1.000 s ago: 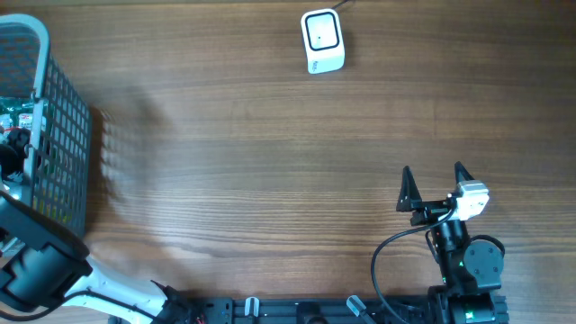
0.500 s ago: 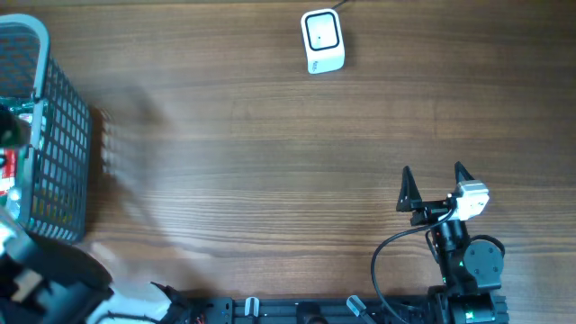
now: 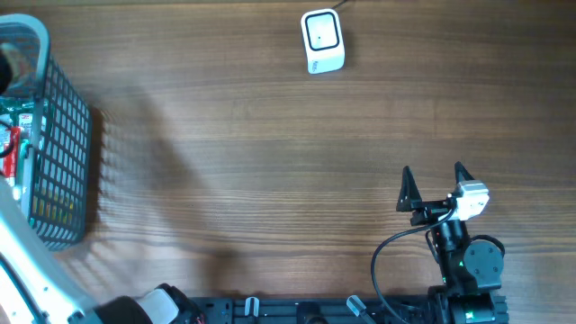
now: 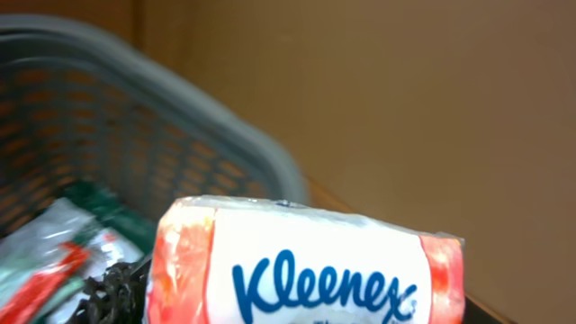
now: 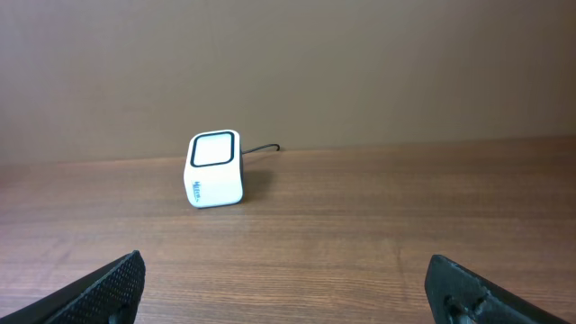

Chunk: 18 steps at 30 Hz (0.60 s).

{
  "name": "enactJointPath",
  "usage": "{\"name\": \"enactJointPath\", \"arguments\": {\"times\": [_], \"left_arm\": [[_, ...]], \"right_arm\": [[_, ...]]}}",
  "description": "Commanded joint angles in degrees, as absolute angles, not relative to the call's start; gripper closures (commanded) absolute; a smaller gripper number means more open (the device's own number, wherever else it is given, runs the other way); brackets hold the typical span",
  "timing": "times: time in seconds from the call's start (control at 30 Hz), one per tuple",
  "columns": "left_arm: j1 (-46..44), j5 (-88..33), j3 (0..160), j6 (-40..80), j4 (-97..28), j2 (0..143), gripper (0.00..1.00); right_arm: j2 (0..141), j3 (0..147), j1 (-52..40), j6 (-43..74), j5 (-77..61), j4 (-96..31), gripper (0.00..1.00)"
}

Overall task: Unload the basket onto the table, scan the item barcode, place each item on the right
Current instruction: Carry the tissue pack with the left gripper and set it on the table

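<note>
we see that the left arm (image 3: 27, 270) has swung: a second ago its black body covered the near corner of the basket (image 3: 63, 153), then it slid lower, and now only a white link runs along the left edge, so that corner is uncovered. the dark shape inside the basket has gone and a red packet (image 3: 7, 148) shows there. a blurred pale shape (image 3: 13, 61) now lies over the far rim; from above we cannot tell whether it is the kleenex pack (image 4: 306, 270). the shadow on the table (image 3: 270, 162) has stretched further right
</note>
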<state>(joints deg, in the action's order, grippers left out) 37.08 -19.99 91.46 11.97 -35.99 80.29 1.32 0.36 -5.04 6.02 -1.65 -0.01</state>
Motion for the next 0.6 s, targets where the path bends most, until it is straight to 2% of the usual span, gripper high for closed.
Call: {"name": "enactJointPath", "arguments": {"times": [0.0,0.17,0.27,0.57], "left_arm": [[30.02,-16.53,93.51,12.53,-36.82,74.78,0.49],[17.98,-7.73,93.51,12.25,-39.88,69.84,0.49],[10.46,-7.35,93.49,12.25,-46.33,69.01,0.49],[-11.81,-7.38,91.72,12.95,-59.48,78.67,0.53]], "right_arm": [[1.3,0.3,-4.8,6.37,-1.52,0.21,0.0],[1.3,0.3,-4.8,6.37,-1.52,0.21,0.0],[1.3,0.3,-4.8,6.37,-1.52,0.21,0.0],[1.3,0.3,-4.8,6.37,-1.52,0.21,0.0]]}}
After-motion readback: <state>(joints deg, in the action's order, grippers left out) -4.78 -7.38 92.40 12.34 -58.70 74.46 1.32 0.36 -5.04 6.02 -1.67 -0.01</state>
